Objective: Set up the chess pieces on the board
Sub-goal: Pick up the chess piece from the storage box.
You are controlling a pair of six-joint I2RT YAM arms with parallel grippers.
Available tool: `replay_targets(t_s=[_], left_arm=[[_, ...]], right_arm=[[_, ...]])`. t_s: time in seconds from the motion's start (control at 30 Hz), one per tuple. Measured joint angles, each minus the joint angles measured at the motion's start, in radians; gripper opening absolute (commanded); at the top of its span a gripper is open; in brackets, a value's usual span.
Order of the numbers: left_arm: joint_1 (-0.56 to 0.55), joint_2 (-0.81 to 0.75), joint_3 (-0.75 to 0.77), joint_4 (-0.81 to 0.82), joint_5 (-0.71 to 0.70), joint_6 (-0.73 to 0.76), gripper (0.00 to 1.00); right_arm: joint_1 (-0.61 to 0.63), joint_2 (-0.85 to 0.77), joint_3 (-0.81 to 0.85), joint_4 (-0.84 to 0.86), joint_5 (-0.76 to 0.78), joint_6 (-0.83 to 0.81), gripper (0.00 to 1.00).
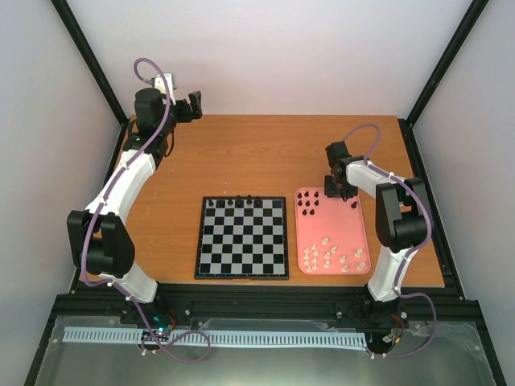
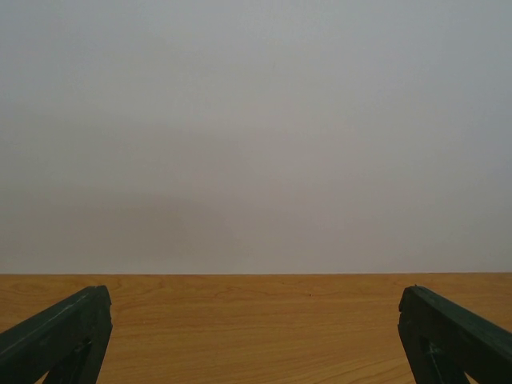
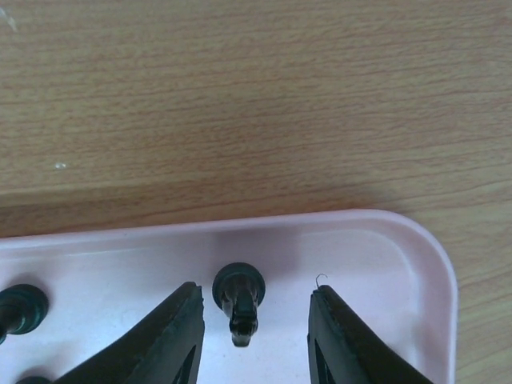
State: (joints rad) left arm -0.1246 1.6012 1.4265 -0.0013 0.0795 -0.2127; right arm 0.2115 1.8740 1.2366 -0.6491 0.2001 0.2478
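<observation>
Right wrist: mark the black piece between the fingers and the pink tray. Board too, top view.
black piece (image 3: pixel 239 300): right wrist view, middle of the piece.
pink tray (image 3: pixel 376 260): right wrist view, bare floor by its corner.
board (image 1: pixel 241 241): top external view, bare centre squares.

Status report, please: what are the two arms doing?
Right gripper open, straddling small black chess piece in pink rounded tray. Left gripper open, idle over wooden table. Nothing blocking.

Several black chess pieces (image 1: pixel 248 198) upright along the far row of the board (image 1: pixel 241 251), others in the pink tray (image 1: pixel 342 229)
</observation>
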Motion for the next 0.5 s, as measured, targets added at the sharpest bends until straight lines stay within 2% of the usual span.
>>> replay_targets(t_s=[0.13,0.5], left_arm=[[0.0,0.001,0.002,0.0,0.0,0.0,1.0],[0.0,0.006,0.003,0.0,0.0,0.0,1.0]], right_arm=[[0.0,0.02,0.0,0.003,-0.006,-0.004,0.29],[-0.002,0.022,0.001,0.011,-0.013,-0.008,0.24]])
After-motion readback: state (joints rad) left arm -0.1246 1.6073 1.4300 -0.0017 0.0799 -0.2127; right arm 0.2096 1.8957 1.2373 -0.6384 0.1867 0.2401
